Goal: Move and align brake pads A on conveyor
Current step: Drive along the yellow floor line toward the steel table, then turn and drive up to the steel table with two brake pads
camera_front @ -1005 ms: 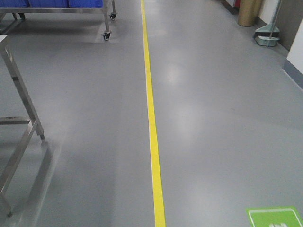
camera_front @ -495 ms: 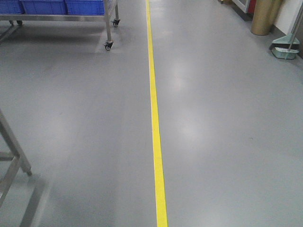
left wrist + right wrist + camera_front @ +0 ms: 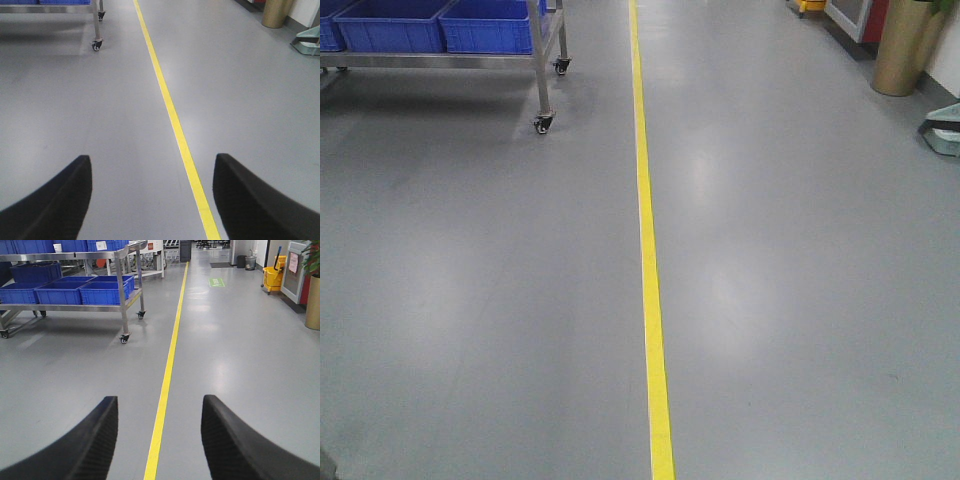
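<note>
Over the smooth grey floor (image 3: pixel 470 300): left claw (image 3: pixel 152 160) and right claw (image 3: pixel 160 400), each spread apart and empty.
Small flat dark-grey brake pads A, dark charcoal conveyor belt: in no view, so bearing, long axis and nearer arm cannot be told.
Yellow painted line (image 3: pixel 645 250): runs ahead.

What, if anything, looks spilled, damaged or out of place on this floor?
Nothing stands out. The grey floor shows no spill, the yellow line runs straight, and the cart with blue bins stands level.
</note>
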`<state>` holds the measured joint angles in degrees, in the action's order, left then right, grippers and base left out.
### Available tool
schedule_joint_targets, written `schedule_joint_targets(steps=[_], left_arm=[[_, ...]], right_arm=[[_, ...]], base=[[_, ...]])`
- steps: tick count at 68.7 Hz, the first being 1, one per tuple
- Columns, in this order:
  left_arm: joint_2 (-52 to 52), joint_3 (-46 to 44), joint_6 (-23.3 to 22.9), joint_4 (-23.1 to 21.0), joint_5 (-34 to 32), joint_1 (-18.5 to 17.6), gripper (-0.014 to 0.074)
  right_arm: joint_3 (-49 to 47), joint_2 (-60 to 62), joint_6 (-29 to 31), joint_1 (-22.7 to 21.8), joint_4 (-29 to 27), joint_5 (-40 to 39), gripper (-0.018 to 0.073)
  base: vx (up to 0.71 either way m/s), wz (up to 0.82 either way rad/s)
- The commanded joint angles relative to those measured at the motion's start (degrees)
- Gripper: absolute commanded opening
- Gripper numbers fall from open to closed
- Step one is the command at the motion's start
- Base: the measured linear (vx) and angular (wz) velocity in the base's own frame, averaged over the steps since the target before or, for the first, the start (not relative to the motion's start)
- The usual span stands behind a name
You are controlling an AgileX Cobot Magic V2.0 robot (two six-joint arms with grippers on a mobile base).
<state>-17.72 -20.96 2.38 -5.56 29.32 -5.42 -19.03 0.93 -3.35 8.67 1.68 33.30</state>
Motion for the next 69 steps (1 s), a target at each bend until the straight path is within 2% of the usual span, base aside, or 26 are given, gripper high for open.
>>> schedule_joint_targets(steps=[1, 20, 34, 48, 69], left_arm=[[-0.64, -1.55, -0.24, -0.58, -4.27, -0.4, 0.0503], [-0.64, -1.55, -0.24, -0.58, -4.27, -0.4, 0.0503], [-0.64, -1.55, -0.24, -0.58, -4.27, -0.4, 0.0503], [-0.64, -1.55, -0.24, -0.58, -4.27, -0.4, 0.0503], [-0.64, -1.55, -0.24, -0.58, -4.27, -0.4, 0.0503]], right_arm=[[-1.47, -0.9, 0.47, -0.01, 0.65, -3.95, 0.0361], [-1.47, -0.9, 0.47, -0.01, 0.65, -3.95, 0.0361], [-1.47, -0.9, 0.47, -0.01, 0.65, -3.95, 0.0361], [-1.47, -0.9, 0.47, -0.01, 0.65, -4.01, 0.0361], [-1.47, -0.9, 0.47, -0.01, 0.7, -4.01, 0.0361]], base=[[0.64, 0.04], [0.61, 0.13], [0.53, 0.43], [0.45, 0.79], [0.36, 1.08]])
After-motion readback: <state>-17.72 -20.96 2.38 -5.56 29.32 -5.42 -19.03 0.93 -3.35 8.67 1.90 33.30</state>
